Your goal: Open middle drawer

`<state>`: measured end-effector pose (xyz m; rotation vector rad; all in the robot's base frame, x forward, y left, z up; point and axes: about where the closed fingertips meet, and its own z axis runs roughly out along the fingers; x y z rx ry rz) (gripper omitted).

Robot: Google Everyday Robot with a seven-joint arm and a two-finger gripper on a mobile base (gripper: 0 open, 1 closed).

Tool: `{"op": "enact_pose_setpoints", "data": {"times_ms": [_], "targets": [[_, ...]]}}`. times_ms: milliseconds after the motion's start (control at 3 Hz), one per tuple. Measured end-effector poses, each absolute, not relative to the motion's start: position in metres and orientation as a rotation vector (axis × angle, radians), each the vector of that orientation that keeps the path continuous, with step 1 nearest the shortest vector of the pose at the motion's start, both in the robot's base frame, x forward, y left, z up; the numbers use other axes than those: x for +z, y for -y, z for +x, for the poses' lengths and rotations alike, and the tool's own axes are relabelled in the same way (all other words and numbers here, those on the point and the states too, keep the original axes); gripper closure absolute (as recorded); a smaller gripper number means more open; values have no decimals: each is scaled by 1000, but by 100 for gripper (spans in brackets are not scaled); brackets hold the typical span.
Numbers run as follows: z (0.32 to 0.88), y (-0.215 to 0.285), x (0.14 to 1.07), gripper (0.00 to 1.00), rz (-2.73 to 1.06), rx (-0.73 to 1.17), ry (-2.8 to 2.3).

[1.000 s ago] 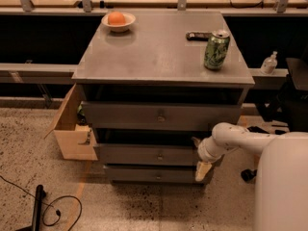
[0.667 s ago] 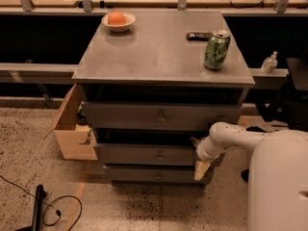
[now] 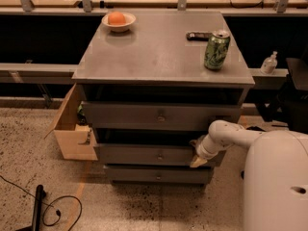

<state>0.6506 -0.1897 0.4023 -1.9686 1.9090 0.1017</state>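
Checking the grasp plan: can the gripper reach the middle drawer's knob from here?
Probably yes. The gripper is at the right end of the middle drawer front; the knob lies left of it, nothing between.

Middle drawer [image 3: 134, 154], lower centre of the frame: a wide, shallow grey metal drawer seen from above and in front. Its front is a plain flat panel of medium height, level and horizontal, with one small round knob [image 3: 160, 155] at its centre. It lies between the taller top drawer [image 3: 125, 114] and the slimmer bottom drawer [image 3: 134, 174]. A dark band of shadow runs along its upper edge. How far it stands out cannot be told. The gripper [image 3: 197, 160] sits at the right end of the panel, astride its upper edge.
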Motion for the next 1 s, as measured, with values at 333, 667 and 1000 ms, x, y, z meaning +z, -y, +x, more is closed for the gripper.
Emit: {"op": "enact_pose_setpoints", "data": {"times_ms": [333, 667, 1000], "targets": [[651, 190, 405, 64, -1968, 102, -1909], [651, 190, 406, 87, -1968, 102, -1909], [651, 190, 409, 100, -1969, 102, -1910]]}}
